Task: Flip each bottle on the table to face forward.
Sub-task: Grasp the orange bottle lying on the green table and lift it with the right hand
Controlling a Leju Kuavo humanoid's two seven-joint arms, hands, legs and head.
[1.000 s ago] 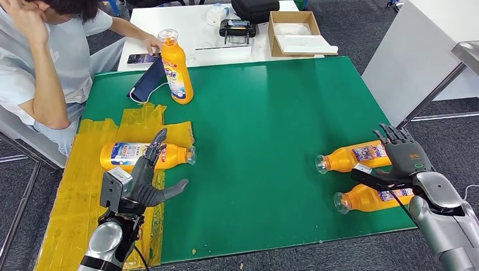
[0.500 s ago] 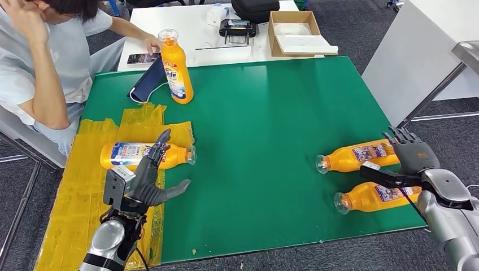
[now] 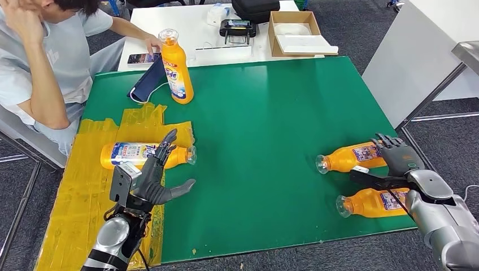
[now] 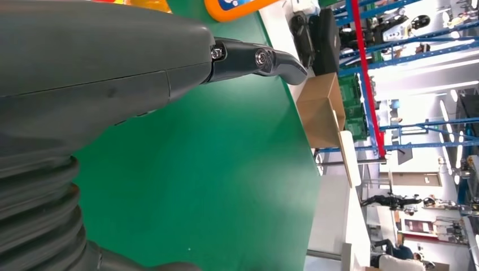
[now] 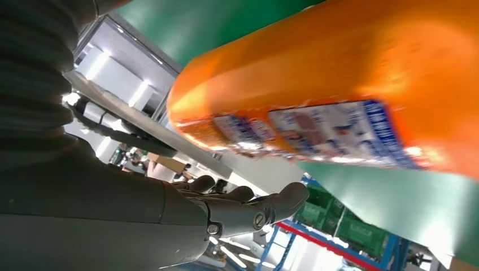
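So far, one bottle [image 3: 175, 66] is seen standing upright at the far left of the green table [image 3: 271, 113], beside a person's arm, while three are left lying on their sides. One lying bottle [image 3: 146, 154] is placed on the yellow taped patch at the left; the far right bottle [image 3: 350, 157] and the near right bottle [image 3: 370, 202] are laid side by side near the right edge, caps toward the middle. The left hand [image 3: 155, 178] is held spread and empty, fingers raised over the left lying bottle, thumb out sideways. The right hand [image 3: 395, 164] is poised between the two right bottles, fingers apart around the far one's base; nothing is judged to be grasped yet.
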